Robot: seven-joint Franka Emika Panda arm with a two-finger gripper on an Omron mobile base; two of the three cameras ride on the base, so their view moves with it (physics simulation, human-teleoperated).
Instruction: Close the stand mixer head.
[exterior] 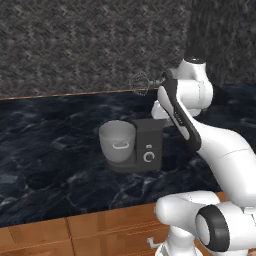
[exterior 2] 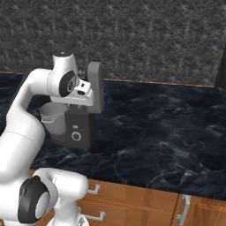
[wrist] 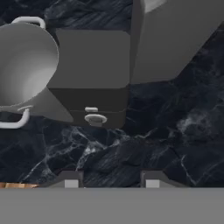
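The stand mixer head (exterior 2: 96, 84) is a mid-grey arm tilted up almost vertical above the dark boxy base (exterior 2: 78, 128). In the left base view my arm hides most of the head, and its wire whisk (exterior: 140, 82) sticks out to the left, high above the light grey bowl (exterior: 117, 141). My wrist is close beside the raised head, over the base. From the hand view I look down on the bowl (wrist: 26, 65), the base top (wrist: 92, 61) and the head (wrist: 175, 39). My gripper (wrist: 111, 181) is open with nothing between its fingers.
The mixer stands on a black marble counter (exterior 2: 154, 128) backed by a dark patterned wall (exterior 2: 145, 35). Wooden drawers with metal handles (exterior 2: 95, 190) run along the counter's front edge. A dark tall surface (exterior: 220, 45) rises at the right end.
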